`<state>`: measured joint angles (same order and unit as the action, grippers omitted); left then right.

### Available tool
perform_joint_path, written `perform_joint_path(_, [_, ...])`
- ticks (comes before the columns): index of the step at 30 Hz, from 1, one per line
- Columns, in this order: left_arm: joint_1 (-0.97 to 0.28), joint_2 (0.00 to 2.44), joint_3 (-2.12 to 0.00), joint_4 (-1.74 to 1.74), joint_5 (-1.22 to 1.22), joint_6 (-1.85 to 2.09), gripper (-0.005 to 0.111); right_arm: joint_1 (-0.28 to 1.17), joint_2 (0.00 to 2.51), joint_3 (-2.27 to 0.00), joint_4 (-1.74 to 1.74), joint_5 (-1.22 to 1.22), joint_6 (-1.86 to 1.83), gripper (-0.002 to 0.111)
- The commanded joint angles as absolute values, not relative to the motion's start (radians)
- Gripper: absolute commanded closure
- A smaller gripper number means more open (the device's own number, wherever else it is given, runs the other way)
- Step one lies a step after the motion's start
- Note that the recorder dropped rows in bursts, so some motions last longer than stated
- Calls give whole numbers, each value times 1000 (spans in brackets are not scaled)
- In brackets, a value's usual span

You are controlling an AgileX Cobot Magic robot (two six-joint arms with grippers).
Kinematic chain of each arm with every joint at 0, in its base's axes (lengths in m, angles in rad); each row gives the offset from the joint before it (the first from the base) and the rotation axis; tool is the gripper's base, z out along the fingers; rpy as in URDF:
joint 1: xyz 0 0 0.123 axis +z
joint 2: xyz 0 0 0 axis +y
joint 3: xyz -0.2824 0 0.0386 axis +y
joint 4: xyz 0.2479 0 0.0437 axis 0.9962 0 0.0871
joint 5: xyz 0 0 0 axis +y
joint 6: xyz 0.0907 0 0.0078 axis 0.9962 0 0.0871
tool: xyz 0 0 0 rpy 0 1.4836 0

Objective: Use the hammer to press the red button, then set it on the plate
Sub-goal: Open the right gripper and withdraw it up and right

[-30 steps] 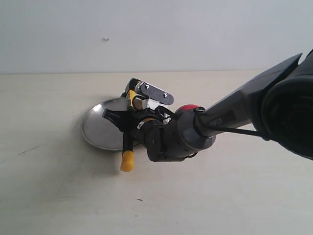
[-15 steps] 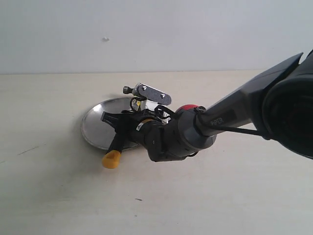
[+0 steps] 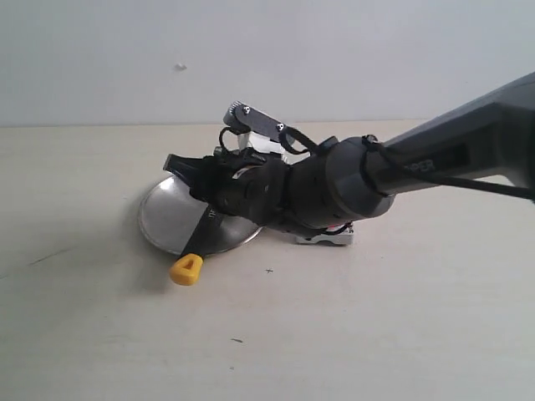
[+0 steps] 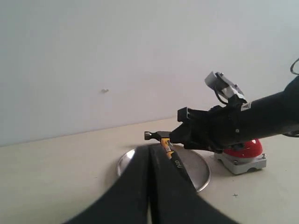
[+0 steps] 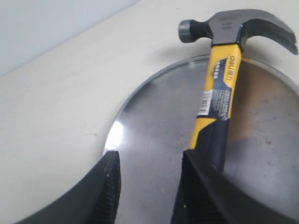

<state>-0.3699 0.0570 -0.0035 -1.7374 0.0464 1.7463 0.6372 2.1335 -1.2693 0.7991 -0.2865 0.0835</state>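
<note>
The hammer (image 5: 219, 79) lies on the plate (image 5: 154, 121), dark head at the rim. Its black handle runs past the outside of one finger (image 5: 201, 186) of my right gripper (image 5: 149, 158), which is open with only plate between its jaws. In the exterior view the right gripper (image 3: 185, 174) hovers over the plate (image 3: 163, 219), and the hammer's yellow looped end (image 3: 185, 269) sticks out past the rim onto the table. The red button (image 4: 243, 148) stands next to the plate (image 4: 198, 170), mostly behind the right arm. My left gripper (image 4: 150, 154) is shut and empty.
The right arm (image 3: 334, 188) stretches over the button's grey base (image 3: 322, 238) from the right. A pale wall runs along the back of the table. The left arm does not show in the exterior view.
The hammer's yellow end swung left and down to the table. The right wrist turned and pulled up, and the hammer now lies outside the jaws.
</note>
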Motion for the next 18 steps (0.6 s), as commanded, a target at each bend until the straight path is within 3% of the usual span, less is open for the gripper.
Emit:
perform_joint_path(1, [-370,54,0,-1744,45,1748,107,658,2065,-1260,810,-256,26,75])
perform_joint_path(3, [-370,54,0,-1744,45,1748,107,676,2033,-1236,803,-279,19,85])
perform_joint_path(6, [-370,54,0,-1744,45,1748,107,699,1972,-1185,803,-291,-9,108])
perform_joint_path(18, [-370,54,0,-1744,45,1748,107,889,1562,-789,591,-476,-156,108])
